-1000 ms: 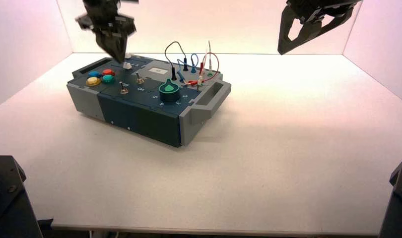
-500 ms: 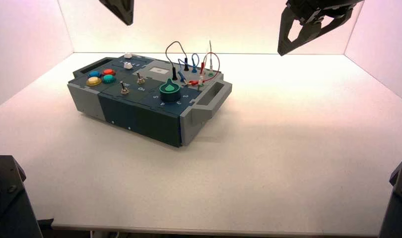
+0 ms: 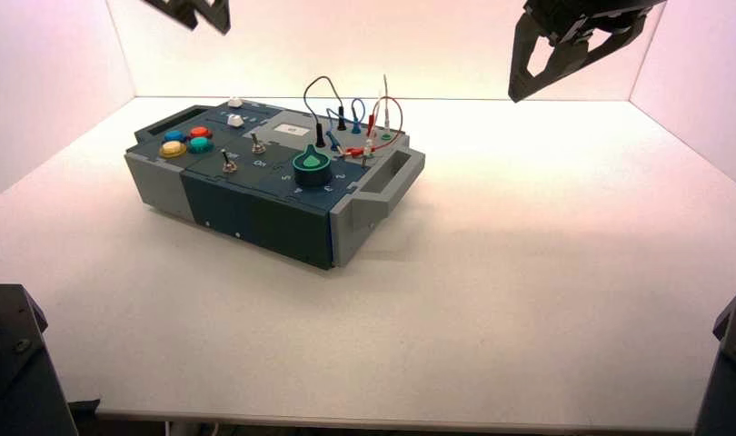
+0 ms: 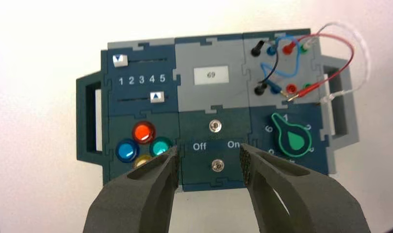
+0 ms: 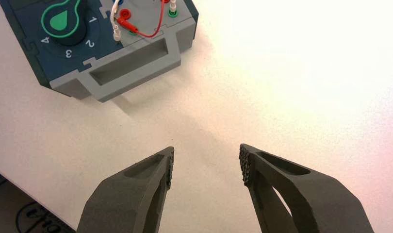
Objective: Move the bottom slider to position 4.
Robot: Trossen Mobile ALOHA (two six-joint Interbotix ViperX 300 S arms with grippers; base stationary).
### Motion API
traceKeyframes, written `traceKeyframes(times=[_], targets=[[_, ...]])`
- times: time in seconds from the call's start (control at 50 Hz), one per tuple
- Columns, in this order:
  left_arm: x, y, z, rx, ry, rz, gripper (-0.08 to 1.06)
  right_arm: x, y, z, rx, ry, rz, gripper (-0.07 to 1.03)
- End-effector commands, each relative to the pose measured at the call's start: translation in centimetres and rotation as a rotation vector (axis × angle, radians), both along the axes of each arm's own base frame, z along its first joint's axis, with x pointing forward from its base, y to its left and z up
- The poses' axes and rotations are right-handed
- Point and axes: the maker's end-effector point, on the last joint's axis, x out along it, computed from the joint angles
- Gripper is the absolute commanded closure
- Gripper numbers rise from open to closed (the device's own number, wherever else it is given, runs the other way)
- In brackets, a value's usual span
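Bottom slider (image 4: 157,97) sits at 4, near colored buttons (image 4: 143,132), under the wide-spread left gripper (image 4: 209,151).

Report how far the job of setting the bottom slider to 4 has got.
Done, it seems: the bottom slider's small white knob sits under the printed 4. In hand: nothing; the black left gripper is open above the box, clear of the knob. Left: probably nothing on the box. The black right gripper idles open over the table.
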Motion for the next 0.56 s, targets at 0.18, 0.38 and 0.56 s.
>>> traceKeyframes(times=[0.18,0.38,0.56], targets=[[0.6,-0.2,-1.0,0.011,0.029,-0.001,0.34,0.4,0.2,0.3,0.007,-0.007,-0.005,0.26],[0.8,-0.3,-1.2,0.016,0.058,-0.002,0.38,0.4,0.1,0.3,0.004,-0.006,-0.003,0.26],[0.8,-0.3,-1.4,0.018,0.065,-0.003,0.4,0.4,0.2,0.3,0.003,-0.005,-0.003,0.26]])
